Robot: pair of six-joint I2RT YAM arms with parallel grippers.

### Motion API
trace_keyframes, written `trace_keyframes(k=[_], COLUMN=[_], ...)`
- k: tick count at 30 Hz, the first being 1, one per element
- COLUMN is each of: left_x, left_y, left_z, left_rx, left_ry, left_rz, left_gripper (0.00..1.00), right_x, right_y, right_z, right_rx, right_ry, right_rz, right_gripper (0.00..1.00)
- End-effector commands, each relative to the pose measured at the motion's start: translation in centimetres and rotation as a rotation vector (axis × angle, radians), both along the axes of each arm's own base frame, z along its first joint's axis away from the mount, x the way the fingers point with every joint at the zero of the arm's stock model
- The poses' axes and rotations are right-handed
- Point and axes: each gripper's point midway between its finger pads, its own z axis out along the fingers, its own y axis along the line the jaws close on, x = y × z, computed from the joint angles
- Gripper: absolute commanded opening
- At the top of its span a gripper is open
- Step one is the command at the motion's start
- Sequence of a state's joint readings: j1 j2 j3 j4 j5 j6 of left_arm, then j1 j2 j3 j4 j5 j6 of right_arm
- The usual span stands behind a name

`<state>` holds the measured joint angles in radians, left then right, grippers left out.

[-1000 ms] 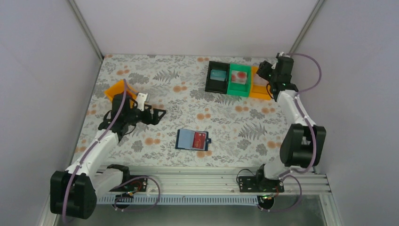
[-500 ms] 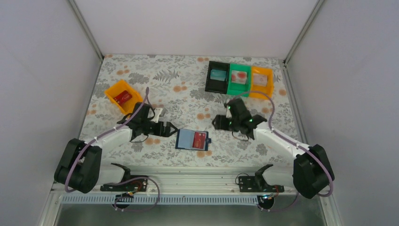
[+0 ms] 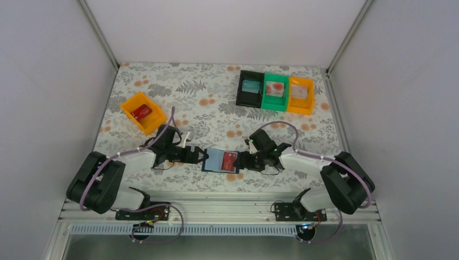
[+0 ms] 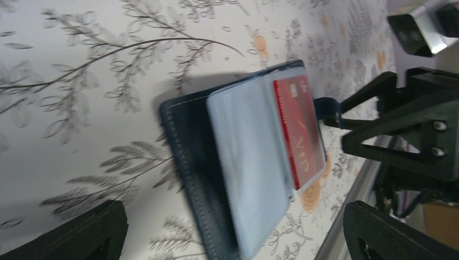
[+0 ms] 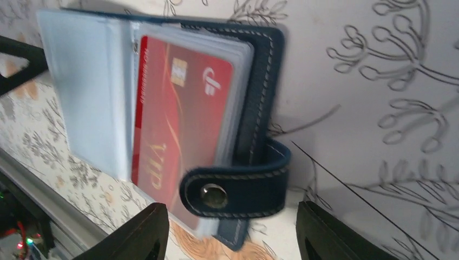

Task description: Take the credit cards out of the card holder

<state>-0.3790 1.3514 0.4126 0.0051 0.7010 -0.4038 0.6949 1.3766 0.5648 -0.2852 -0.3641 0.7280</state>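
card holder (image 3: 212, 160) — open (w/ red card (image 3: 230, 161))

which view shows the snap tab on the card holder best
Right wrist: the closure tab and its metal snap sit large and close. Left wrist shows only a blue stub past the card holder's edge; top view, a dark speck.

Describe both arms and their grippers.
Both the left arm and right arm have white links, chunky black joint housings and a loose purple cable. The left gripper and right gripper are black, with angular two-finger frames.
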Motion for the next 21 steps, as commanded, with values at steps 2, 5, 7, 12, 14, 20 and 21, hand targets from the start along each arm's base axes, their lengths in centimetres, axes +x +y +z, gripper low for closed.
trace_keyframes(k=[2,5,7,12,14,20,21], left_x=[-2.0,-2.0,-2.1,-1.9,-1.9,-1.8,-1.8], left_y=[-0.5,-1.5,-2.2,-3.4,-3.6,-4.3,-4.3], left_z=[-2.7,-2.8,-2.5,-2.1,-2.0,-2.0,-2.0], left_rx=[0.007,-0.017,-0.031,-0.044,-0.045,-0.043,-0.042], left_ry=[0.13,0.133,0.128,0.104,0.097,0.092,0.093], left_rz=[-0.025,-0.05,-0.078,-0.115,-0.125,-0.152,-0.155], left_gripper=[1.0,1.0,1.0,0.98,0.9,0.63,0.58], right_x=[0.5,0.8,0.9,1.0,1.1,1.6,1.6], right_y=[1.4,1.4,1.6,2.7,2.9,2.9,2.9], right_z=[-1.1,-1.4,-1.3,-1.3,-1.4,-1.7,-1.6], right_rx=[0.035,0.029,0.042,0.09,0.094,0.055,0.051], right_ry=[0.013,0.018,0.012,0.016,0.018,0.015,0.014], right_rz=[-0.022,-0.044,-0.049,-0.021,-0.012,-0.005,-0.003], right_gripper=[0.59,0.56,0.55,0.53,0.53,0.51,0.51])
